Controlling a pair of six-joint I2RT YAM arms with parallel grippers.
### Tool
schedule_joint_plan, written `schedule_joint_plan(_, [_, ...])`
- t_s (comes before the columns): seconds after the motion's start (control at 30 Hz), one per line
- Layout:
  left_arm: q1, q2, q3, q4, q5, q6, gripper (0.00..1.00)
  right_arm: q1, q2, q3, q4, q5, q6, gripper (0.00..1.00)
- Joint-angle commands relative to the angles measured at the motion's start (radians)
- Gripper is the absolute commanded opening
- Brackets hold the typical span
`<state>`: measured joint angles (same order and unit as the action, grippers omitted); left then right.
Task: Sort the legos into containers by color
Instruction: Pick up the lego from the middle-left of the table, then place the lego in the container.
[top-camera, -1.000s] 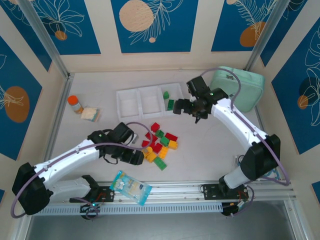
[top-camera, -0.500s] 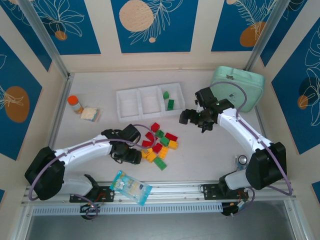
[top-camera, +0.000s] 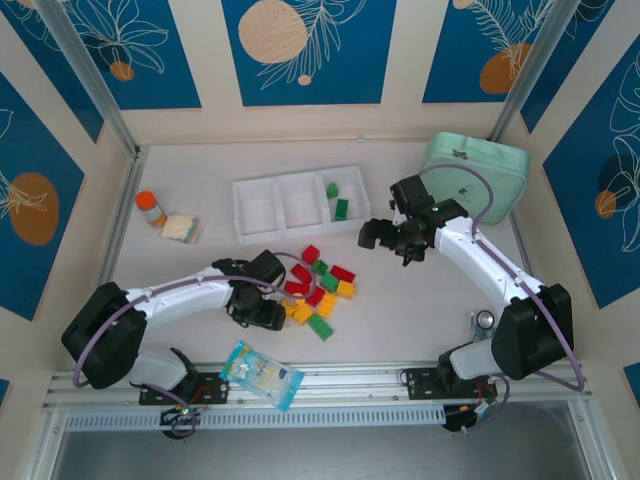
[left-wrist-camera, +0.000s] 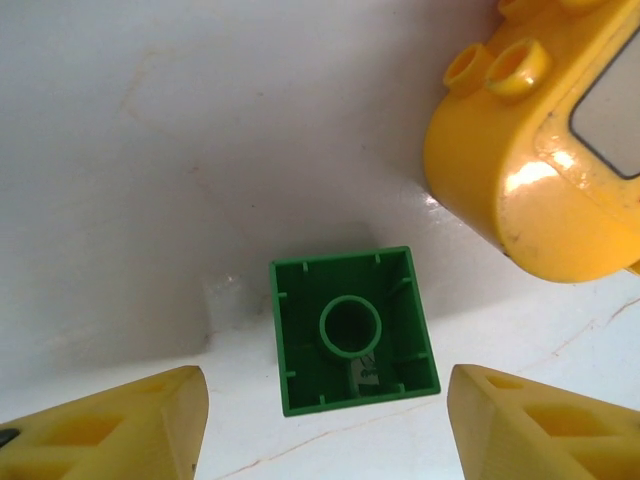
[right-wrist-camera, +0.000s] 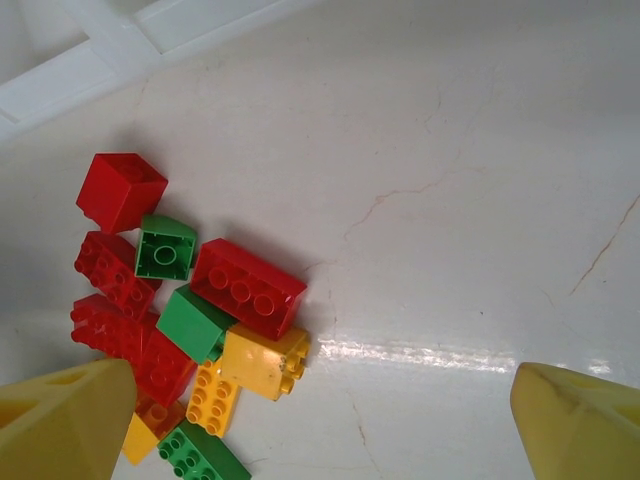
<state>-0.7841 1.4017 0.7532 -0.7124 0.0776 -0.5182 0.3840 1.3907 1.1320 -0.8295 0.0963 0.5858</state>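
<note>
Leftward, the arm's elbow has swung in toward the legos (top-camera: 320, 290) since half a second ago; the right arm barely shifted. Case (top-camera: 475, 178) stands far right, a packet (top-camera: 260, 375) at the near edge. Bins (top-camera: 277, 205): two green bricks (top-camera: 341, 209) in the right one, the others bare. Left gripper (top-camera: 264, 313) hides the pile's left edge; its tips (left-wrist-camera: 325, 420) are spread wide around a hollow-side-up green brick (left-wrist-camera: 352, 330), beside a yellow piece (left-wrist-camera: 540, 170) cut off by the frame. Right gripper (top-camera: 368, 235) (right-wrist-camera: 320, 420) gapes wide, empty, right of the pile.
</note>
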Motion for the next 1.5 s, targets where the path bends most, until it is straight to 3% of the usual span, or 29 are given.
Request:
schedule_joint_plan(0.0, [-0.008, 0.020, 0.001, 0.007, 0.013, 0.015, 0.60, 0.003, -0.018, -0.015, -0.009, -0.023, 0.016, 0.97])
schedule_joint_plan(0.33, [-0.010, 0.066, 0.030, 0.024, -0.015, 0.030, 0.56, 0.002, -0.046, -0.025, -0.026, -0.015, 0.010, 0.97])
schedule_joint_plan(0.5, [-0.009, 0.127, 0.039, 0.073, 0.010, 0.040, 0.49, -0.010, -0.066, -0.040, -0.032, -0.019, 0.003, 0.97])
schedule_joint_plan(0.8, [-0.012, 0.204, 0.066, 0.071, 0.007, 0.037, 0.28, -0.035, -0.107, -0.073, -0.031, -0.033, 0.000, 0.97])
schedule_joint_plan(1.0, [-0.018, 0.077, 0.089, 0.007, -0.052, -0.022, 0.12, -0.058, -0.127, -0.074, -0.029, -0.048, 0.002, 0.97])
schedule_joint_plan(1.13, [-0.018, -0.071, 0.195, -0.029, -0.113, -0.049, 0.11, -0.069, -0.167, -0.059, -0.030, -0.031, 0.002, 0.97])
schedule_joint_plan(1.23, [-0.015, -0.076, 0.311, 0.030, -0.122, -0.003, 0.11, -0.108, -0.194, -0.055, -0.029, -0.079, 0.003, 0.97])
schedule_joint_plan(1.47, [-0.009, 0.257, 0.744, 0.052, -0.145, 0.134, 0.11, -0.171, -0.290, -0.078, -0.034, -0.140, 0.030, 0.97])
